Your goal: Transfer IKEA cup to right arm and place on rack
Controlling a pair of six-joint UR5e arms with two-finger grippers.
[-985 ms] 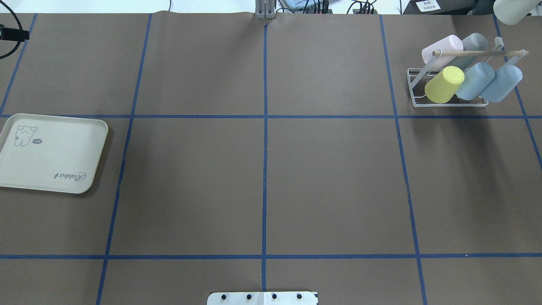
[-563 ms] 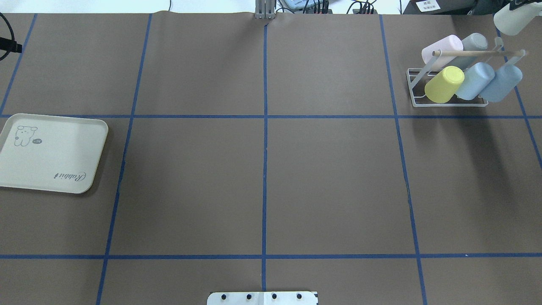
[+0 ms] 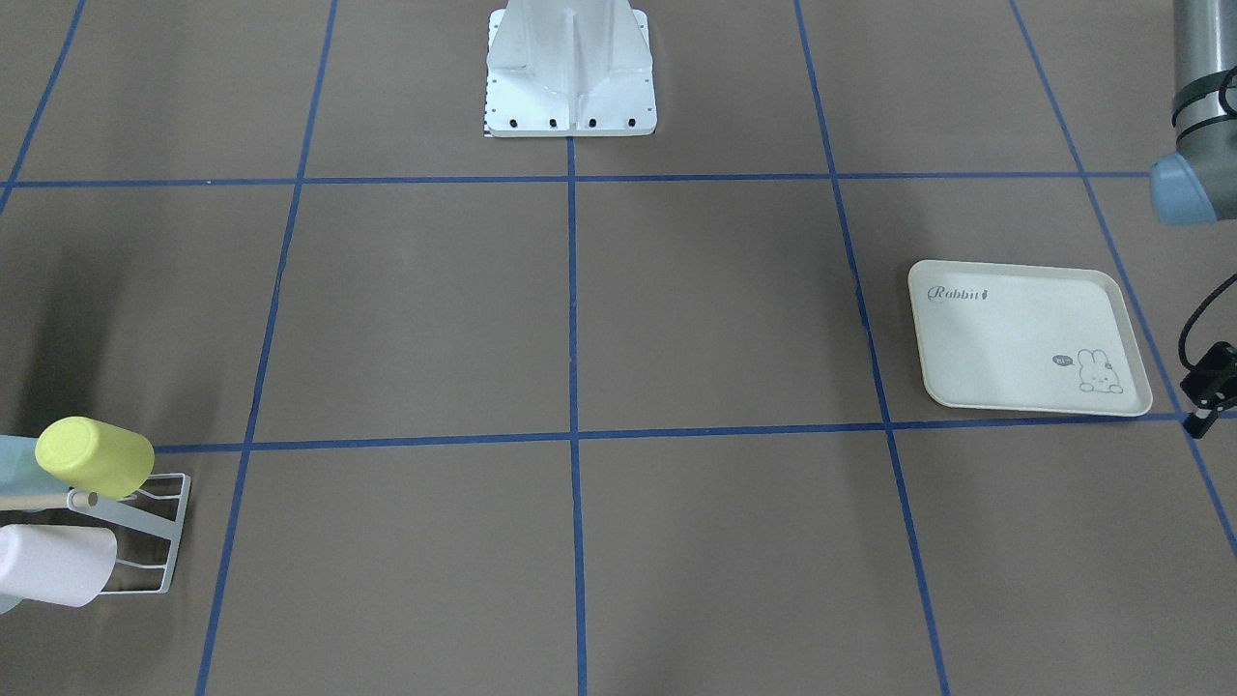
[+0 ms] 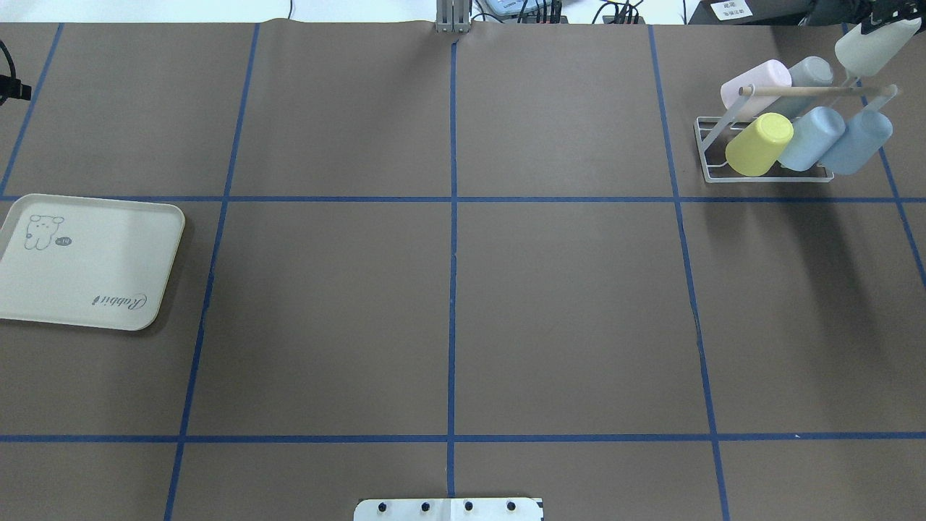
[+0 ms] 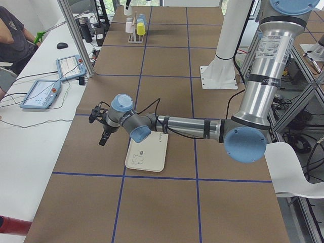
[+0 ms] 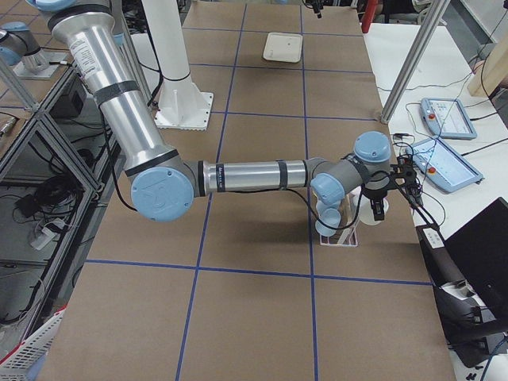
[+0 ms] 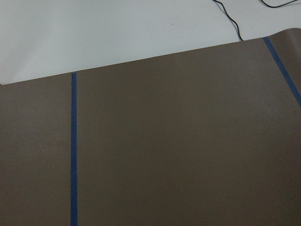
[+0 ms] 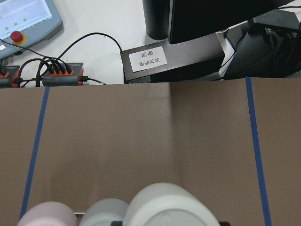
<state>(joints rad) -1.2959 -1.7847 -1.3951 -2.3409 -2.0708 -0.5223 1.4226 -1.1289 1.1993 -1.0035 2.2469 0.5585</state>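
The IKEA cup (image 4: 870, 48) is pale whitish and hangs tilted at the far right corner, mouth down toward the rear right prong of the rack (image 4: 712, 148). My right gripper (image 4: 891, 14) is shut on the cup's base, and most of that gripper is cut off by the view's edge. The right wrist view shows the cup (image 8: 169, 207) at its bottom edge. The side view shows the right arm (image 6: 254, 173) stretched out to the rack (image 6: 337, 236). My left gripper (image 3: 1206, 387) hovers beyond the tray with nothing in it. I cannot tell how its jaws stand.
The rack's wooden dowel (image 4: 810, 91) runs above a pink cup (image 4: 756, 81), a grey cup (image 4: 809, 76), a yellow cup (image 4: 759, 143) and two blue cups. A cream rabbit-print tray (image 4: 87, 260) lies at the left. The robot base (image 3: 570, 68) stands mid-table. A person (image 5: 12, 30) sits beside the table.
The pale cup has come down from the top right corner toward the rack's rear right prong. The left gripper has drawn back toward the view's left edge.
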